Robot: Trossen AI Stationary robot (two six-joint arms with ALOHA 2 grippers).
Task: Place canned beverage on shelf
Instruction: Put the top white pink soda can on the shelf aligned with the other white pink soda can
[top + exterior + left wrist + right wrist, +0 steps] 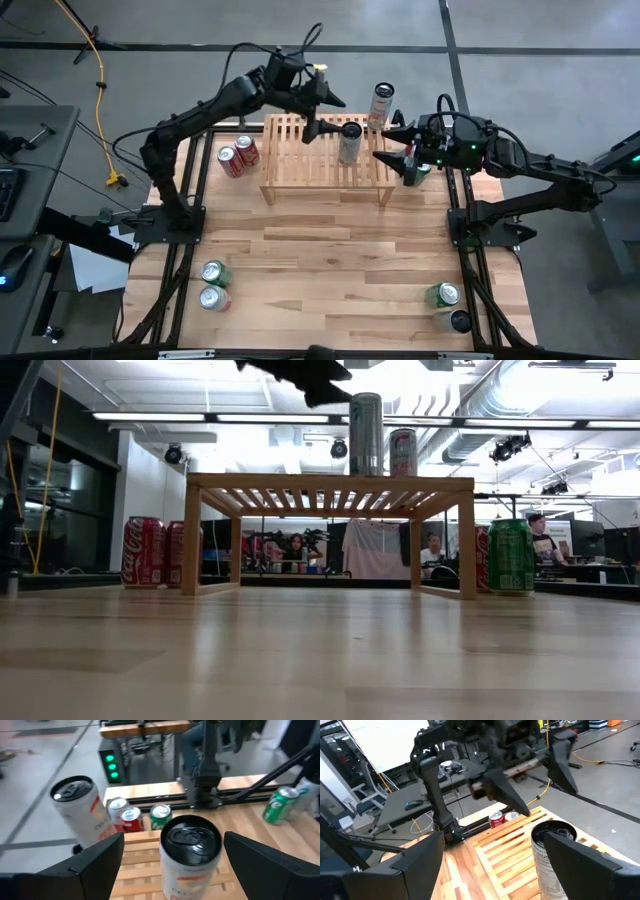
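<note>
Shelf (300, 160): low light-wood rack with a slatted top, standing at the far middle of the wooden counter (330, 270).
Silver can (349, 141): upright on the right part of the shelf top, tall, with a dark lid.
Second tall can (381, 104): white with red print, at the shelf's far right corner; in the low view it stands on the shelf just right of the silver can.
Left gripper (322, 112): above the shelf's far edge, just left of the silver can, fingers spread wide and released; in the left wrist view the can shows between them, untouched.
Right gripper (396, 145): near the shelf's right end, fingers parted and empty, pointing left toward the silver can.
Red cans (238, 156): two on the counter just left of the shelf.
Green can by shelf (511, 556): on the counter at the shelf's right side, beside the right gripper.
Near left cans (214, 285): two, one green, one silver.
Near right cans (447, 305): two, one green, one dark-topped.
Background: people seated beyond the counter in the low view.
</note>
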